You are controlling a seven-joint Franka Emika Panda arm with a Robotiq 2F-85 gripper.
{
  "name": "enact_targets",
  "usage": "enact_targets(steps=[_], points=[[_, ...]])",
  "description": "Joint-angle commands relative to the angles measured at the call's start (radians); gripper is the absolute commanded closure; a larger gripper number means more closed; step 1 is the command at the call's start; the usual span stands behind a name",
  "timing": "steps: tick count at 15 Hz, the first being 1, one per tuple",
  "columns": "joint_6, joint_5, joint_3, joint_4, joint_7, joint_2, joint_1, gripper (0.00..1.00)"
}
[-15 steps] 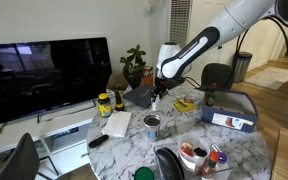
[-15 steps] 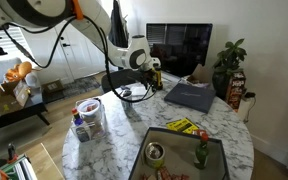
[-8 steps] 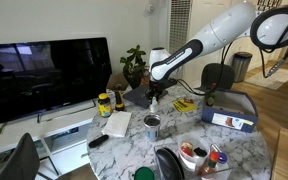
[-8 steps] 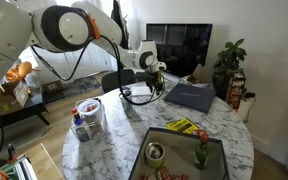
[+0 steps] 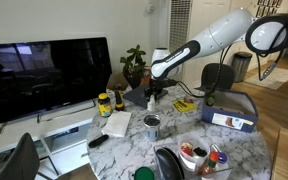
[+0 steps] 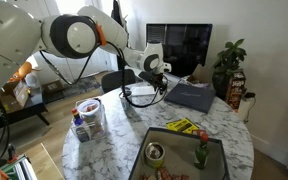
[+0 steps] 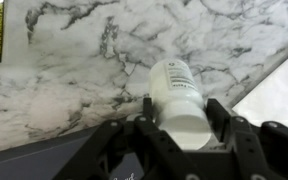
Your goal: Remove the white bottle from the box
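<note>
Slim white plastic bottle (image 7: 180,100) — faint grey print — in the grasp of the black gripper (image 7: 181,110), over the marbled desk (image 7: 74,60)

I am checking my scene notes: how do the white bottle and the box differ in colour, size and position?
The bottle is white and round; the box is blue-grey and rectangular. The bottle is slim and far smaller than the low, wide box. The bottle is held in the gripper, outside the box; the box rests on the marble table.
</note>
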Motion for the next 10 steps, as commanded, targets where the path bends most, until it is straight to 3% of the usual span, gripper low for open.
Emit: enact_targets(steps=[1, 4, 10], points=[[0.086, 0.000, -0.006, -0.023, -0.002, -0.004, -0.009, 0.69], [0.132, -0.018, -0.021, -0.031, 0.001, -0.007, 0.002, 0.69], [0.095, -0.089, -0.056, -0.051, -0.002, -0.020, 0.034, 0.69]])
